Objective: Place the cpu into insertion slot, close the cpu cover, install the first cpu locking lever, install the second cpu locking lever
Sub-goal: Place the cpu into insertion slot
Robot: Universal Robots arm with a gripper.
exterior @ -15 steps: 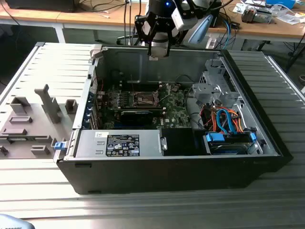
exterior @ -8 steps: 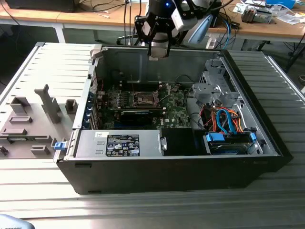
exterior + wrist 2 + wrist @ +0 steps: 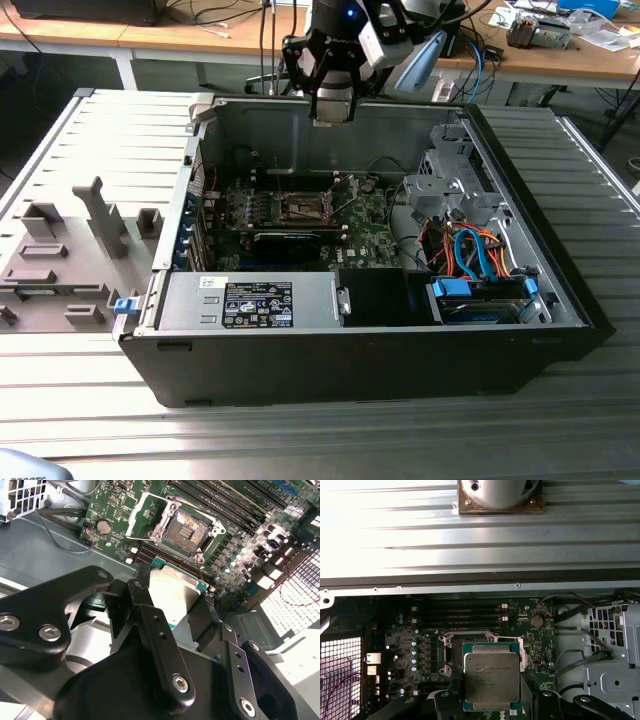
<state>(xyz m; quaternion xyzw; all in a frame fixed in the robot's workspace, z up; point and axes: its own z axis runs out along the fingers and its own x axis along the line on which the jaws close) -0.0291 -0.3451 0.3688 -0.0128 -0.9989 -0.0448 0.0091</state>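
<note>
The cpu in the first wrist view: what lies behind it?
Behind the cpu, held in the claw, the metal rim of the insertion slot shows; the chip covers the slot's recess.

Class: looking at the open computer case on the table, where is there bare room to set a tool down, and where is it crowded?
Bare: ribbed table along the case's near side, and on the exterior view's right of it. Crowded: motherboard, cabled drive cage.

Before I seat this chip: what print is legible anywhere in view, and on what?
Nothing can be quoted.
cpu, held in the gripper: printed lines on its metal top, too small to read.
Black label on the grey power supply: print and symbols, blurred.
White sticker beside it: unreadable.
</note>
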